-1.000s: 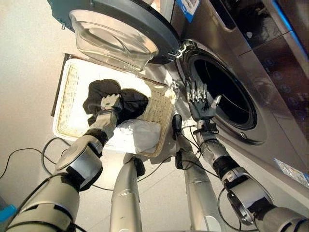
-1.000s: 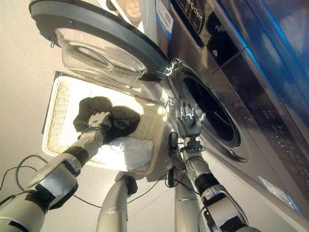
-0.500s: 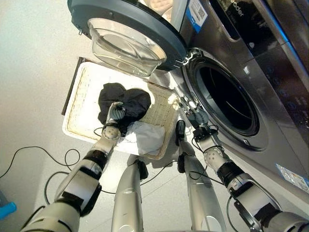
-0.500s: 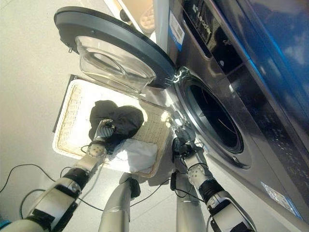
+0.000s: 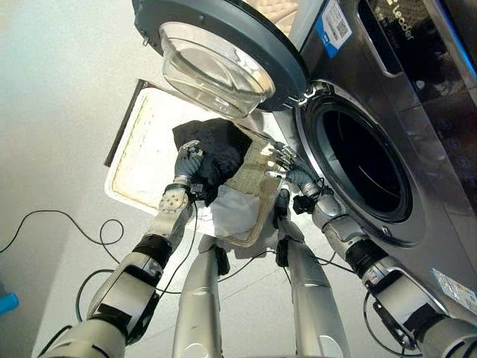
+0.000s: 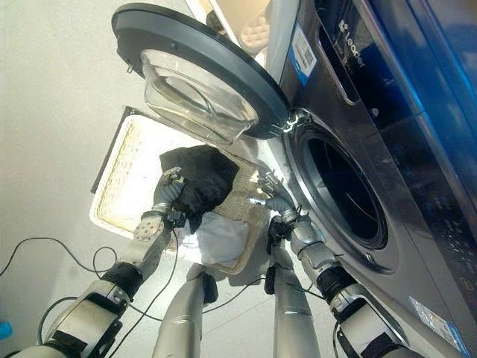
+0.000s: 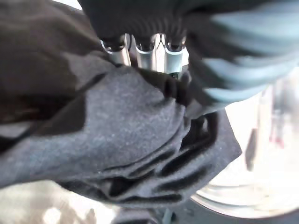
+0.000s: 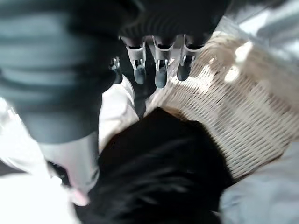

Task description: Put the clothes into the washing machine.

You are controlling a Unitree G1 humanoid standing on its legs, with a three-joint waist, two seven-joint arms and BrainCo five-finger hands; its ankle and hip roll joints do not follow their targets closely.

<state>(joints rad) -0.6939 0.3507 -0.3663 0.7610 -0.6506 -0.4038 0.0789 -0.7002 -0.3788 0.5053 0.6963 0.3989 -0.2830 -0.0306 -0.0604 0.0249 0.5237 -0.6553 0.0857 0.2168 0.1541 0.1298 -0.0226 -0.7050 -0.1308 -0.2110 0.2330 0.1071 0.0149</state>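
Clothes remain unloaded: left hand fingers clutch dark garment over basket; right hand fingers spread beside it; drum empty.

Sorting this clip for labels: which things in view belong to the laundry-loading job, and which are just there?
Job:
- black garment, gripped by the left hand
- white garment
- wicker basket holding both
- washing machine, its door open
- right hand, open at the basket's rim

Just there:
- blue object on the floor
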